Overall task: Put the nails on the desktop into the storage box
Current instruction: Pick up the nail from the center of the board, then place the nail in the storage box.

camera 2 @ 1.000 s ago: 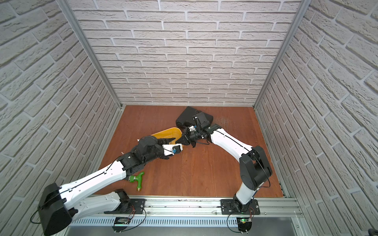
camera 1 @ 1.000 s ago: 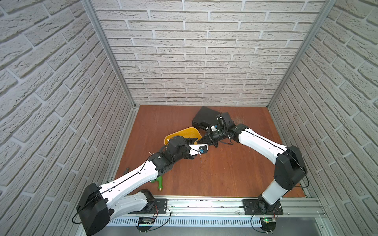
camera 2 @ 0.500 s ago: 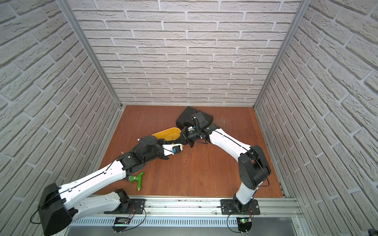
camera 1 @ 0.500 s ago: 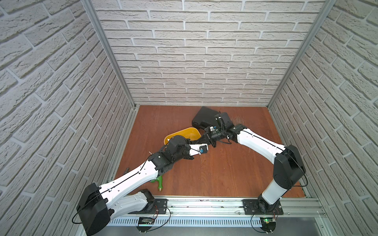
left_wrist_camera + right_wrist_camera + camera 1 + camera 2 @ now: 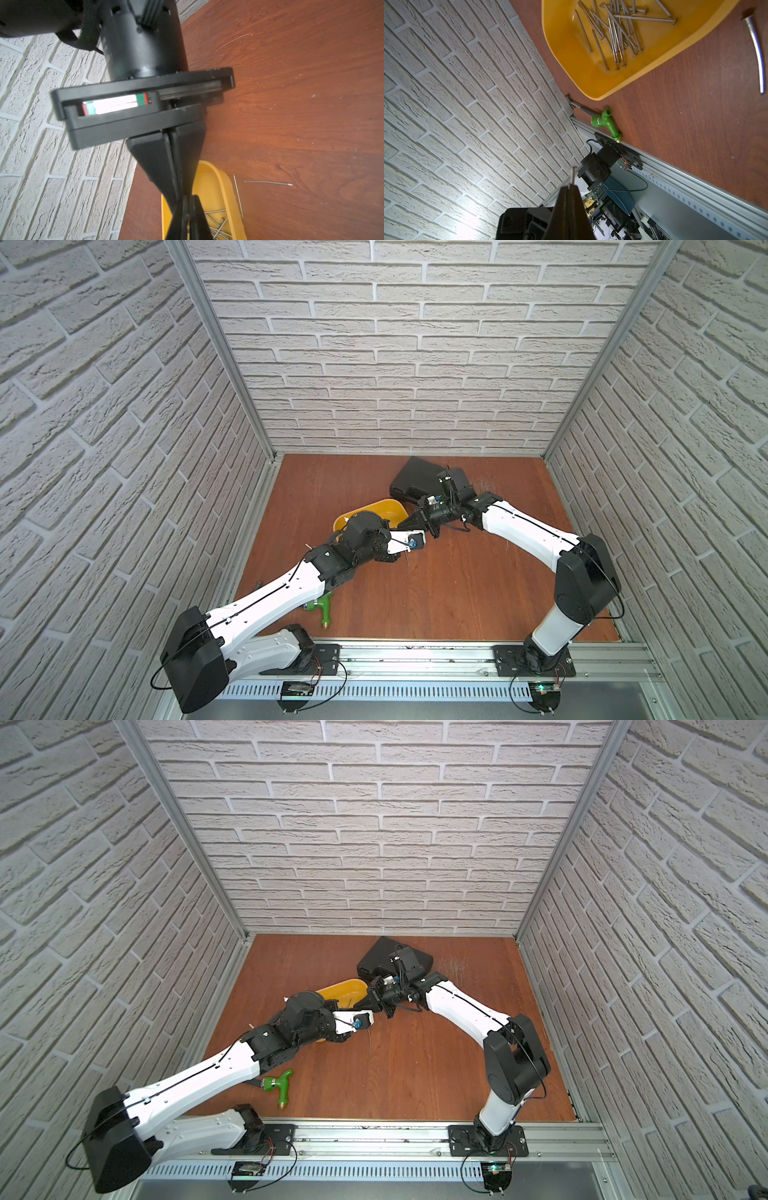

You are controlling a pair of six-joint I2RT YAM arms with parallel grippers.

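Two arms meet above the middle of the reddish-brown wood-grain bench (image 5: 457, 593). The right pincer (image 5: 569, 188) is clamped on a single nail (image 5: 573, 174), whose short end stands out past the fingertips; in both top views this pincer (image 5: 405, 526) (image 5: 359, 1004) points toward the left arm, just beside the yellow storage box (image 5: 386, 506). The left pincer (image 5: 188, 204) has its jaws pressed together; we cannot tell whether anything lies between them. In the left wrist view it overlaps the right pincer's fingers above the box wall (image 5: 224, 187). We see most of the nails (image 5: 614, 31) lying crossed in a heap inside the box. Loose nails (image 5: 268, 182) lie flat on the bench just beside the box. A white strip (image 5: 115, 105) with green and red ends sits on the right pincer's body, too glared to read. A black moulded case (image 5: 415, 479) lies behind the right wrist. A green plastic tap (image 5: 280, 1085) lies near the front rail.
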